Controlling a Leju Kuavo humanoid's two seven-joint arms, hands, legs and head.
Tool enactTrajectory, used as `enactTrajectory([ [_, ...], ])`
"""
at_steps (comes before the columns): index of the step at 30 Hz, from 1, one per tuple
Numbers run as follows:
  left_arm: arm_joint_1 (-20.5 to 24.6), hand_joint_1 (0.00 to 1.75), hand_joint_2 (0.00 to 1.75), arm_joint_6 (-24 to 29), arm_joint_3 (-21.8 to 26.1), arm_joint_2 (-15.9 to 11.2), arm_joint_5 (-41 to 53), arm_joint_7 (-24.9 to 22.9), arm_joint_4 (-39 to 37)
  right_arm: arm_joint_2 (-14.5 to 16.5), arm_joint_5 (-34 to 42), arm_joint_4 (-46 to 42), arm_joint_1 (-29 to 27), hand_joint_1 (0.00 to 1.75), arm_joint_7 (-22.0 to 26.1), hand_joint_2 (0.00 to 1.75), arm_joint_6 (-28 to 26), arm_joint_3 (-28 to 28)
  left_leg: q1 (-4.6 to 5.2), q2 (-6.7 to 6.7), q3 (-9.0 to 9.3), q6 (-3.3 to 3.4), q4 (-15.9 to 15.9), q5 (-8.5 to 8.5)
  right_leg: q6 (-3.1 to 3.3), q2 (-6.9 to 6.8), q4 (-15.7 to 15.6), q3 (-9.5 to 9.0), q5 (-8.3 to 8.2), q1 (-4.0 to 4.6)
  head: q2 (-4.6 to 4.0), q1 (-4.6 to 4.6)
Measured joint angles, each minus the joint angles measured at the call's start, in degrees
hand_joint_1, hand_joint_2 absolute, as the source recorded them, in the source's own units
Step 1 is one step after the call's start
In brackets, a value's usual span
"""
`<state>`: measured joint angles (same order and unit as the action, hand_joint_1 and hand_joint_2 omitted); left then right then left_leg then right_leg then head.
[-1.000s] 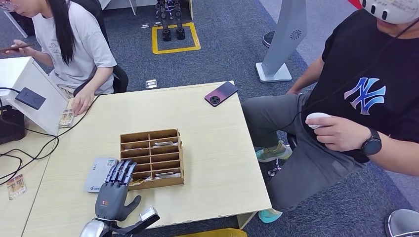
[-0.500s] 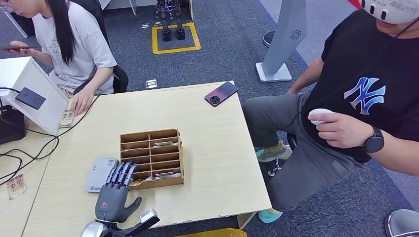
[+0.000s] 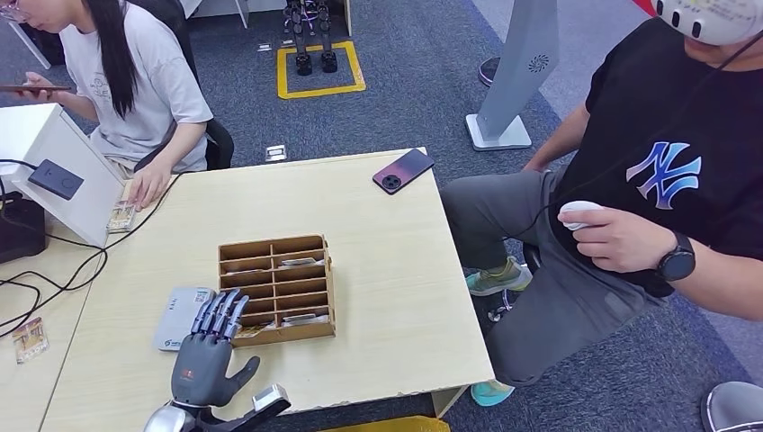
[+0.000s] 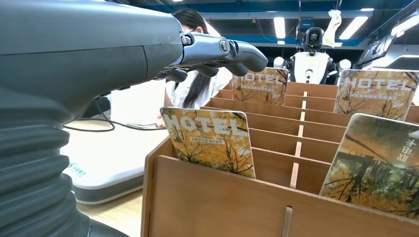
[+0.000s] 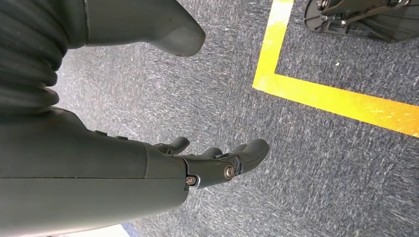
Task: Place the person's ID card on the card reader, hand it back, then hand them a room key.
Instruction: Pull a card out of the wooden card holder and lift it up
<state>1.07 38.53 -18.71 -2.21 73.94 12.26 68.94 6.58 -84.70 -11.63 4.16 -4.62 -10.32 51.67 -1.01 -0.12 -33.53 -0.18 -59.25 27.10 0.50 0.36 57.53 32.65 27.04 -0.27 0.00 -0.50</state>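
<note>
Right, here is what I read off my feeds
Left hand: my left hand (image 3: 209, 353) hovers over the near-left corner of the wooden key rack (image 3: 277, 290), fingers (image 3: 222, 312) stretched out and apart, thumb out to the side, nothing in it
Right hand: my right hand (image 5: 148, 173) hangs over grey carpet beside a yellow floor line (image 5: 316, 94), fingers loosely spread, released
Card reader: the pale card reader (image 3: 180, 317) lies on the surface (image 3: 387, 270) just left of the rack, partly under my fingers
Room keys: in the left wrist view, hotel cards (image 4: 211, 140) stand upright in the rack slots
ID card: I cannot tell where it is
Phone: a dark phone (image 3: 403, 170) lies at the far right corner
Person: seated right, a hand (image 3: 621, 238) holding a white object
</note>
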Motion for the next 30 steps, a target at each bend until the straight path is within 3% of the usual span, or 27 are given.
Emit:
enactTrajectory([
  [20,-0.1,0.00,1.75,-0.2,0.0,0.0,-0.5,0.0,0.1,0.0,0.0,0.0,0.0,0.00,0.0,1.75,0.1,0.2,0.00,0.00,0.00,0.00,0.0,0.00,0.00,0.00,0.0,0.00,0.00,0.00,0.00,-0.01],
  [24,-0.2,1.73,1.75,-0.3,0.0,0.0,-0.6,0.0,0.1,0.0,0.0,0.0,0.0,0.00,0.0,1.75,0.1,0.2,0.00,0.00,0.00,0.00,0.0,0.00,0.00,0.00,0.0,0.00,0.00,0.00,0.00,-0.01],
  [30,-0.3,1.75,1.75,-0.9,0.0,-0.2,-0.6,0.0,0.1,0.1,-0.1,0.0,0.0,0.00,0.0,1.75,0.1,0.2,0.00,0.00,-0.01,0.00,0.0,0.00,0.00,0.00,0.0,0.00,0.00,0.00,0.00,0.01],
])
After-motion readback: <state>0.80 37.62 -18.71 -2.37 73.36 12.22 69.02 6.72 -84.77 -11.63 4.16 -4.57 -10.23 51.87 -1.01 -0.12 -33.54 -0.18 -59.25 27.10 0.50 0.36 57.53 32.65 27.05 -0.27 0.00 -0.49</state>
